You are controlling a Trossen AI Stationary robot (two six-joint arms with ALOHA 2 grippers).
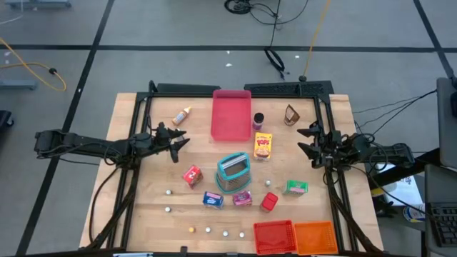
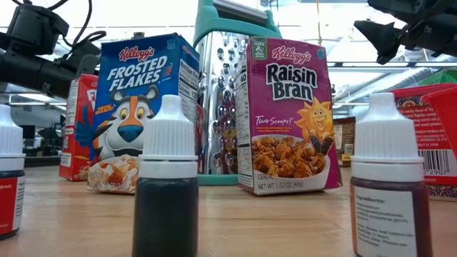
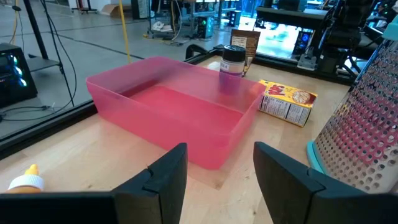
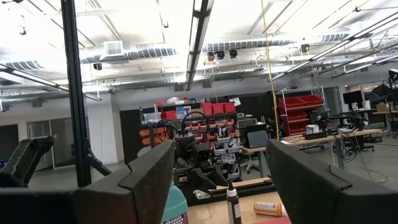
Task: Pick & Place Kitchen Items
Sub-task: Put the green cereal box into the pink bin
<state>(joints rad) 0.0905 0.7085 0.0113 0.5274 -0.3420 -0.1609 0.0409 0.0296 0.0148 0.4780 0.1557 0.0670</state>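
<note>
On the low view I can't see much: three white-capped dropper bottles (image 2: 166, 178) up close block the table, and the Frosted Flakes box (image 2: 146, 107), grater (image 2: 221, 93) and Raisin Bran box (image 2: 288, 114) hide what's behind. From above I see the pink tray (image 1: 231, 114) empty, dark jar (image 1: 258, 119) just beside its right edge, orange-capped bottle (image 1: 183, 116) to its left. Red bin (image 1: 275, 235) and orange bin (image 1: 315, 236) at the near edge look empty too. Yellow Pops box (image 1: 263, 145), red packet (image 1: 192, 175), green packet (image 1: 296, 187) and tiny balls (image 1: 168, 209) lie loose on the wood. Left gripper (image 1: 176, 140) hovers left of the tray, fingers spread, holding nothing. Right gripper (image 1: 307, 140) is raised at the right side, jaws also apart and empty; its wrist view mostly shows the room.
</note>
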